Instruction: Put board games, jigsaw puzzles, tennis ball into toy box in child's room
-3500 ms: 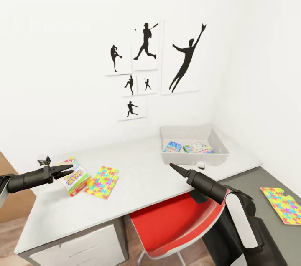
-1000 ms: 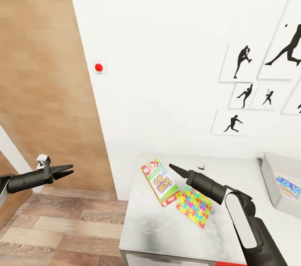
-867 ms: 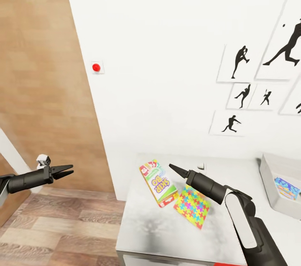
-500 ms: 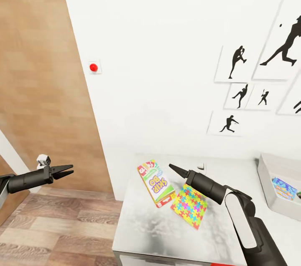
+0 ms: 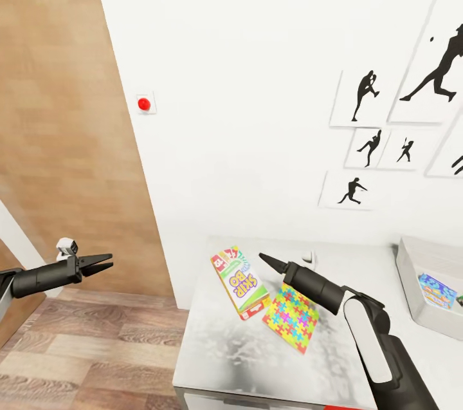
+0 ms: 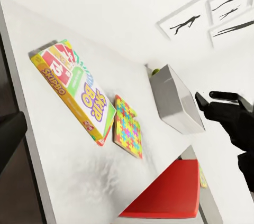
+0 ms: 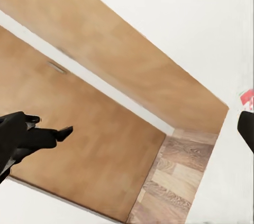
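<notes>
A Skip-Bo board game lies flat on the table near its left end. One jigsaw puzzle lies right beside it. The grey toy box stands at the table's right, cut by the frame edge, with a board game inside. A yellow-green bit of the tennis ball peeks out by the box's corner. My right gripper hovers open above the Skip-Bo box's right edge. Off the table's left end, my left gripper hangs over the floor, slightly open and empty.
A wood-panelled door and plank floor lie left of the table. A red button and baseball silhouette pictures hang on the white wall. A red chair seat sits under the table's front edge.
The camera has swung left, so the table and toy box now sit further right in view. In the last half second almost nothing shifted. Neither gripper has taken hold of anything.
</notes>
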### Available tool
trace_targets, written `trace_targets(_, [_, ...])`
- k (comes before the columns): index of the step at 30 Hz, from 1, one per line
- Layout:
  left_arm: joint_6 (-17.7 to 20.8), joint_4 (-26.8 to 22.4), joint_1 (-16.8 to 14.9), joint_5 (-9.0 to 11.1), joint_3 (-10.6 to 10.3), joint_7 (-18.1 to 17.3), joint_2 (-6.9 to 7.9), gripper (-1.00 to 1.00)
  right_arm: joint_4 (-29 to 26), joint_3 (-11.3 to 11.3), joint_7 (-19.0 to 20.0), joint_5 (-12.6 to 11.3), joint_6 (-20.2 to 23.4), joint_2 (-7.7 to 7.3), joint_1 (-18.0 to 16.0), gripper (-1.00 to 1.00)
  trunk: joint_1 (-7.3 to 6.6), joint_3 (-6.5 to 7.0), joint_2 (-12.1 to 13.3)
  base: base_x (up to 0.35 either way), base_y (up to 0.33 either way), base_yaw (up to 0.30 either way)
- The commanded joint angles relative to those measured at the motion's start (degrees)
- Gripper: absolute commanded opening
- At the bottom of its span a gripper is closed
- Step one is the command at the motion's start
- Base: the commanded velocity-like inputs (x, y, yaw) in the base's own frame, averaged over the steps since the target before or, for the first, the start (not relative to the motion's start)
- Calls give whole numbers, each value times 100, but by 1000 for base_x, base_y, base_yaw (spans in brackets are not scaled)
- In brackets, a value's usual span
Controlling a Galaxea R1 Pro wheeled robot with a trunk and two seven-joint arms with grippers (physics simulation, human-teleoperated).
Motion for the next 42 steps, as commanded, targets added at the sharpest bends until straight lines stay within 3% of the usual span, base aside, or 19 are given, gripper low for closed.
trace_targets(1, [60,0,-5,-5,1,-24,1,100,44,5,-233,-28,67,15,-30,100,4,-13,-13,0,0,0])
trace_targets(3, [60,0,-5,-6,1,-24,1,100,100,46,-529,-33,90,44,-97,100,4,-13,-13,0,0,0])
trace_targets(5, [59,0,-5,-7,1,-24,1,100,191,148,-1080,-40,181,146,-434,100,4,-13,-13,0,0,0])
trace_targets(6, [59,0,-5,-6,1,-24,1,100,310,244,-1504,-45,320,239,-760,100,4,-13,-13,0,0,0])
trace_targets(8, [59,0,-5,-7,1,-24,1,100,529,353,-1954,-48,512,334,-1115,100,4,-13,-13,0,0,0])
trace_targets(11, [59,0,-5,-6,1,-24,1,100,1558,531,-2999,-38,817,568,-2026,100,4,-13,-13,0,0,0])
trace_targets(13, [59,2,-5,-5,1,-24,1,100,2390,579,-3398,-30,795,672,-2564,100,4,-13,-13,0,0,0])
trace_targets(18, [59,0,-5,-5,2,-24,2,100,4184,655,-3754,-6,363,779,-3473,100,4,-13,-13,0,0,0])
trace_targets(25, [59,0,-5,-15,5,-24,7,100,4729,691,-3851,3,167,791,-3725,100,4,-13,-13,0,0,0])
trace_targets(30, [59,0,-5,-23,21,-24,16,100,4777,706,-3864,7,155,763,-3745,100,4,-13,-13,0,0,0])
trace_targets(42, [59,0,-5,-45,27,-24,18,100,4791,694,-3883,272,148,725,-3755,100,4,-72,-13,44,90,0])
